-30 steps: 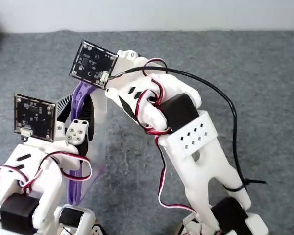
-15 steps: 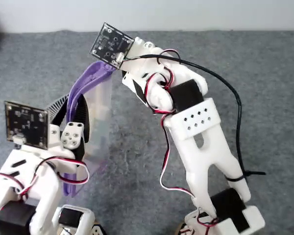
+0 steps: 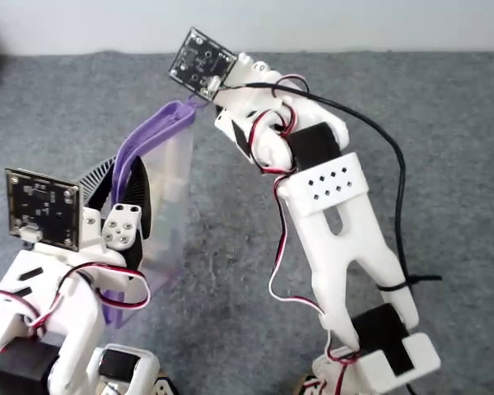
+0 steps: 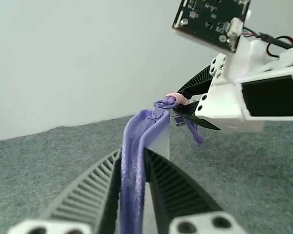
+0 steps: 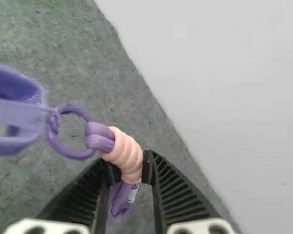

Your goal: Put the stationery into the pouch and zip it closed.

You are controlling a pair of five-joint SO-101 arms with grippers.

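— Where's the clear plastic pouch with the purple zipper edge [image 3: 169, 189]?
— Held on edge, zipper uppermost, over the grey carpeted table [image 3: 445, 164], between the two arms.
— And the jaws?
— The left gripper [image 4: 133, 163] pinches the purple zipper band. The right gripper [image 5: 128, 168] is clamped on the pink coiled zipper pull [image 5: 123, 151] at the pouch's far end.
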